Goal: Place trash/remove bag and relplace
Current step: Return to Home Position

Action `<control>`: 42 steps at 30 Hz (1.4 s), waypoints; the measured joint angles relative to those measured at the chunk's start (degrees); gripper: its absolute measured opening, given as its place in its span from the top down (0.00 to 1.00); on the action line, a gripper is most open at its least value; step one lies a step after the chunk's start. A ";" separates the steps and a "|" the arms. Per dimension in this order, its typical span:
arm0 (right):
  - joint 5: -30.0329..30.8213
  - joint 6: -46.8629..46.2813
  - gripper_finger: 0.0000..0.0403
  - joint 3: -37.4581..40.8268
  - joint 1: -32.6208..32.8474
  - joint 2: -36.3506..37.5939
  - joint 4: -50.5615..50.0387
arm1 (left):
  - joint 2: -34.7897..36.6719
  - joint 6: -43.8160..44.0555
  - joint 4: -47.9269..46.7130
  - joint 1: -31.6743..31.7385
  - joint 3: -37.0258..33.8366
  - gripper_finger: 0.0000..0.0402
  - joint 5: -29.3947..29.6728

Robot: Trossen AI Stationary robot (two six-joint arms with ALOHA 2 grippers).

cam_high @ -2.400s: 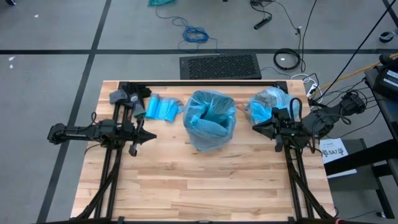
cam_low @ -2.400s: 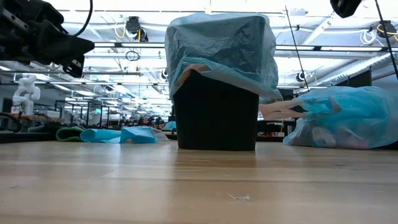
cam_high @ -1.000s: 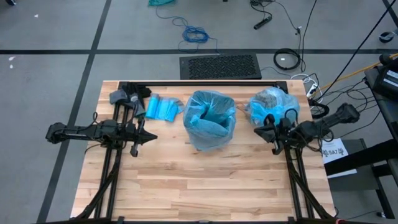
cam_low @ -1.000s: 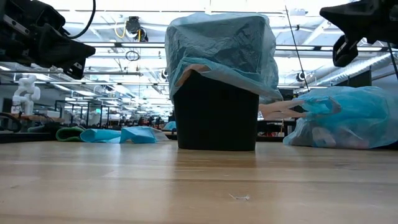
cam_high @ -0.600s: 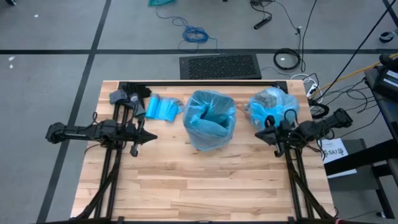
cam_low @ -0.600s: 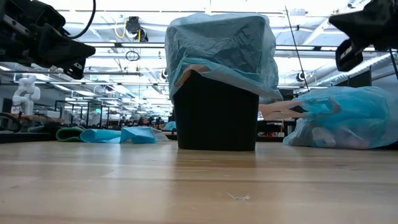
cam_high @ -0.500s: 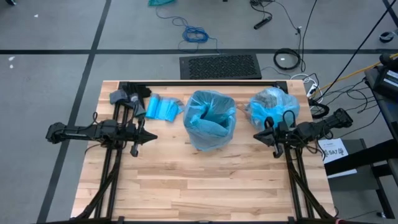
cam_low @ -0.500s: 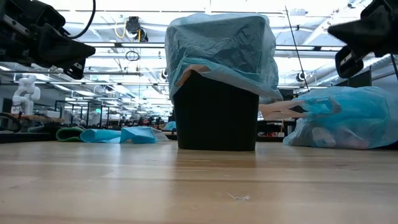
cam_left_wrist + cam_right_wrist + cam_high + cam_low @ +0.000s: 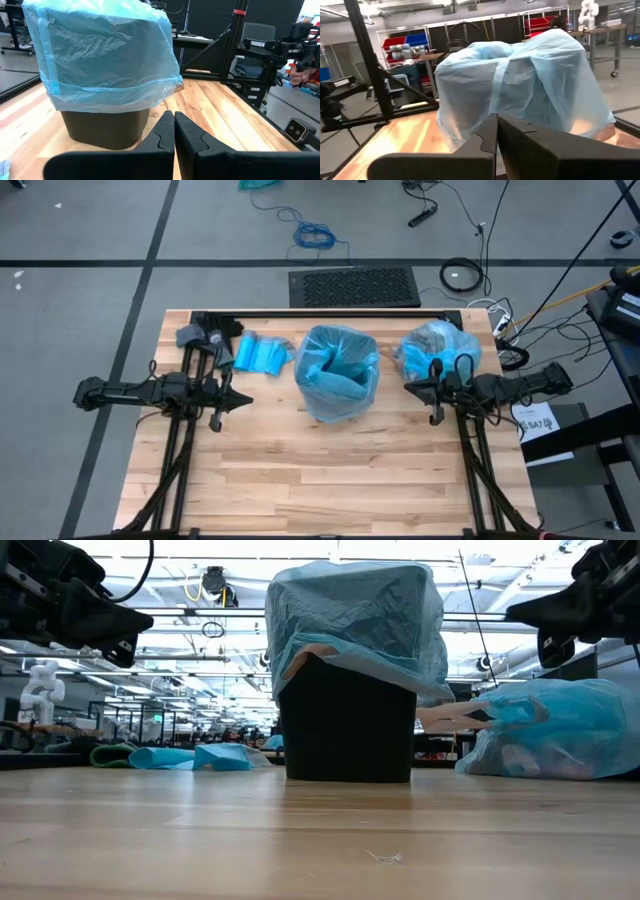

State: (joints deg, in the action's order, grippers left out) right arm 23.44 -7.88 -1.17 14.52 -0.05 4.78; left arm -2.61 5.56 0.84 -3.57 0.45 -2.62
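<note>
Little of the trash (image 9: 515, 758) shows: only dim lumps inside the full blue bag (image 9: 445, 350) at the back right of the surface (image 9: 330, 480), near the lined bin (image 9: 338, 372). The left tool (image 9: 246, 399) and right tool (image 9: 408, 389) flank the bin, each with its fingers pressed together.

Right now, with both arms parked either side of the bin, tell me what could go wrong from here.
1. The blue liner balloons above the black bin and only drapes over its rim; it may slip in or off once anything is dropped in.
2. The right gripper, shut, hangs close to the full bag near the table's far right corner; a swing that way could snag it or push it off.
The left gripper, shut, waits left of the bin.
</note>
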 joint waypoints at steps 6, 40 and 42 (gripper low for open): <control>-12.59 -1.17 1.00 -0.02 -8.33 0.00 -0.38 | 0.00 -0.01 -0.01 0.00 0.00 0.99 -0.01; -26.53 -6.27 1.00 -0.04 -13.74 -0.39 -4.63 | 0.00 0.00 -0.02 0.00 0.00 0.99 0.00; -26.53 -6.27 1.00 -0.04 -13.74 -0.39 -4.63 | 0.00 0.00 -0.03 0.00 0.00 0.99 0.00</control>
State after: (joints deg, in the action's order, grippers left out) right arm -3.09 -14.15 -1.21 0.78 -0.45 0.14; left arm -2.61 5.56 0.82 -3.57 0.45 -2.61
